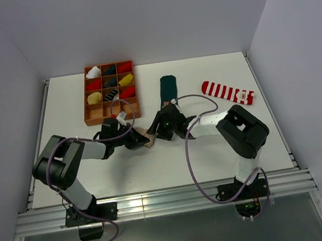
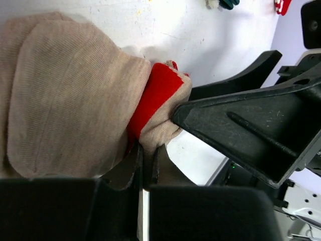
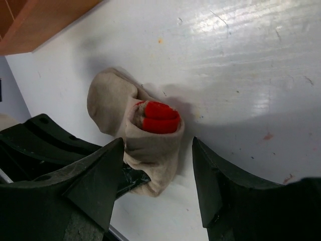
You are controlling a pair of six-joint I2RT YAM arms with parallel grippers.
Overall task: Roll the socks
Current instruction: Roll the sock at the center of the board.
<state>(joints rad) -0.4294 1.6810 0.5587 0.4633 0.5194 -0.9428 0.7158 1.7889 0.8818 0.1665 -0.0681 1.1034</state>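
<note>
The beige sock [image 3: 108,103], bundled with red toe showing, is pinched by the left pincer [image 2: 145,163] near the wooden compartment tray's [image 1: 114,120] front right corner. The right pincer [image 3: 158,150] is spread astride it.

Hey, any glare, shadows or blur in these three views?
Top external: even light, sharp, bright reflection on the metal rail. Left wrist: beige sock crisp, dark near foreground blurred. Right wrist: glare on the white table, soft shadow beside the sock.
</note>
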